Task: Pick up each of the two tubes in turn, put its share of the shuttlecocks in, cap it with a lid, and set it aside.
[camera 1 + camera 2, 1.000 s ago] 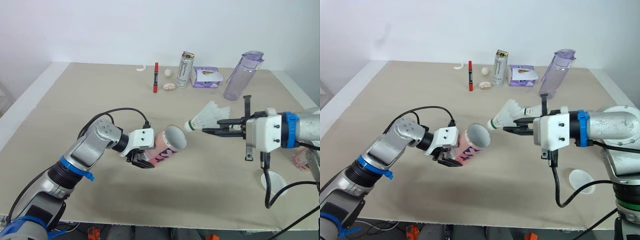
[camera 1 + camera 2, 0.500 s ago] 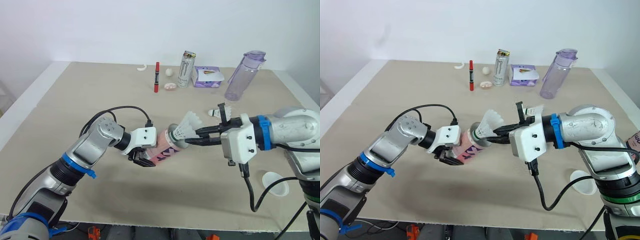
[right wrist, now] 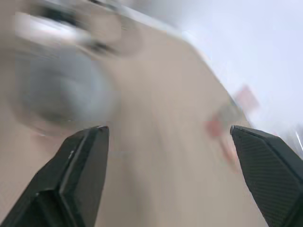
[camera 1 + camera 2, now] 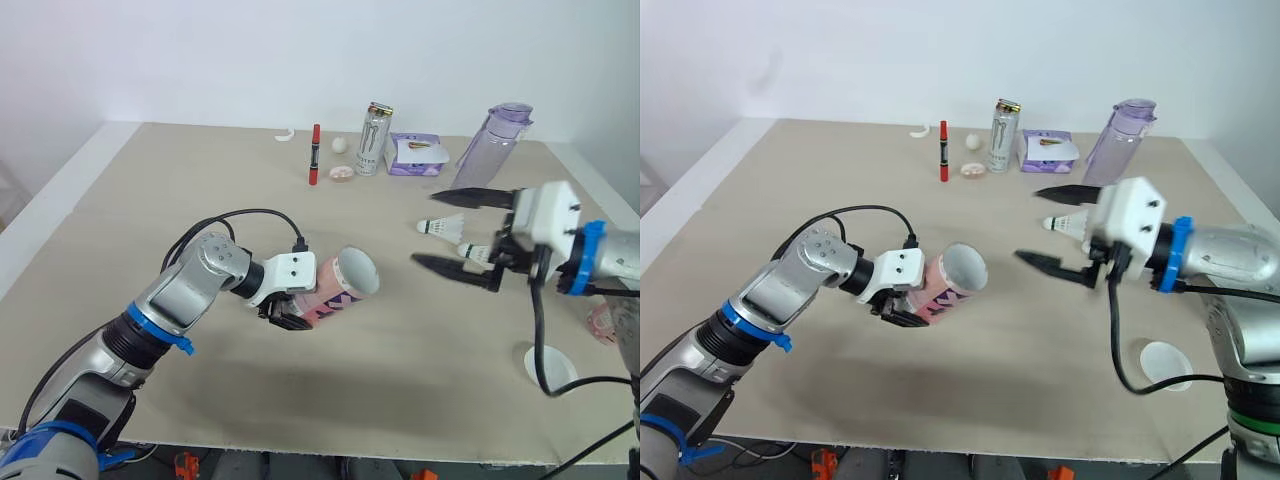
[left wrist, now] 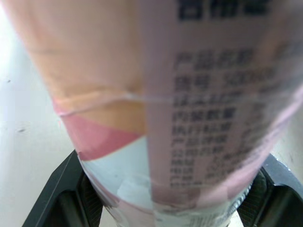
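Right jaws have withdrawn from the tube [image 4: 338,292] mouth and stand wide apart, empty; I judge the load delivered. Matte beige counter [image 4: 150,200] carries the rest. Left jaws clamp the pink printed cardboard tube near its base, tilted above the counter. Pending: flat white disc lid [image 4: 1167,365], two feathered shuttlecocks [image 4: 441,226] lying near the right jaws, then capping
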Motion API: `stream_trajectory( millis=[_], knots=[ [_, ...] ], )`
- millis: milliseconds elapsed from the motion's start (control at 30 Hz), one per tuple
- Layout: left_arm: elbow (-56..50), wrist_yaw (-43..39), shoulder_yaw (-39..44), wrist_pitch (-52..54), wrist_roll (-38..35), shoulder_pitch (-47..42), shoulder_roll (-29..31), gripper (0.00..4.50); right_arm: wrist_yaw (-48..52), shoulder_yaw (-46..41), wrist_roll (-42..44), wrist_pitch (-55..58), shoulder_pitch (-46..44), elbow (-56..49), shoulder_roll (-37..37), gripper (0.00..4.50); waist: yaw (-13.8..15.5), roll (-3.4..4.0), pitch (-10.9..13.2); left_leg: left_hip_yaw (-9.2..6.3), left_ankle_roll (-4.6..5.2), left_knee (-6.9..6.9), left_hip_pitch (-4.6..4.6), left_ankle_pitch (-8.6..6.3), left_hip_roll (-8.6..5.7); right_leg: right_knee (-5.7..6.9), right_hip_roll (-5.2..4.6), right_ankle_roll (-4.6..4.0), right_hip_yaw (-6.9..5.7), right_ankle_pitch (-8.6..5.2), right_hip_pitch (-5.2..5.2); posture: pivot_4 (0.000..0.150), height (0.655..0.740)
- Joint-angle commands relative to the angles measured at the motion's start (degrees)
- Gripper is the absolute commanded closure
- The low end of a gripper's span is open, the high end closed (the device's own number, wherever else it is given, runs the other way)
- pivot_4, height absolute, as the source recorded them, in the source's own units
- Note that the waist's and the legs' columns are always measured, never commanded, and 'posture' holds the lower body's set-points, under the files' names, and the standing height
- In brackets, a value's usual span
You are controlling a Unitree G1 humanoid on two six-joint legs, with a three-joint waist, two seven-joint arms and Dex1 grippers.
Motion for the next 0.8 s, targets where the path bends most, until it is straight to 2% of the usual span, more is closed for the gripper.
stream_trajectory(
  millis=[33,133,267,367,733,800],
  knots=[
    [0.2,1.3,-1.1,0.8,2.2,0.2,0.4,1.36,-12.1,-9.4,-4.0,-0.4,5.4,13.1,4.7,0.04,0.0,-0.1,0.0,-0.05,0.01,0.02,0.02,0.0,0.01,0.0,0.03,0.01,-0.04,-0.01,0.05,0.15,0.74],
    [0.2,1.4,-1.2,0.6,2.2,0.3,0.6,1.36,-15.0,-10.0,-5.9,-1.4,5.3,19.8,5.7,0.04,0.0,0.21,0.0,0.0,0.03,0.0,-0.05,0.02,-0.05,0.0,-0.01,0.05,0.02,0.01,-0.04,0.15,0.74],
    [0.2,1.5,-1.4,0.4,2.3,0.2,0.6,1.36,-13.8,-7.1,-9.2,-6.3,4.6,28.3,5.6,0.04,-0.3,0.23,0.0,0.03,0.04,-0.02,0.03,0.03,-0.05,0.0,0.04,0.08,0.06,0.02,0.02,0.15,0.74],
    [0.2,1.8,-1.4,0.5,2.5,0.3,0.5,1.36,-14.0,-6.7,-8.2,-4.7,1.3,33.7,6.9,0.04,-0.4,0.23,0.0,0.03,0.04,-0.01,0.04,0.03,-0.05,0.0,0.03,0.09,0.07,0.02,0.04,0.15,0.74],
    [-0.7,2.5,-1.0,0.7,3.2,1.5,1.8,1.36,-10.2,-2.9,-7.5,-1.8,-6.5,43.3,9.8,0.04,-0.7,0.27,0.0,-0.08,0.09,-0.04,0.04,0.06,-0.12,0.0,0.04,0.16,0.09,0.01,0.11,0.15,0.74],
    [-0.7,2.6,-0.9,0.8,3.4,1.5,1.8,1.36,-9.8,-2.7,-7.4,-1.2,-8.8,45.5,10.2,0.56,-0.9,0.27,0.0,-0.08,0.1,-0.03,0.06,0.06,-0.13,0.0,0.03,0.16,0.09,0.02,0.12,0.15,0.74]
  ],
)
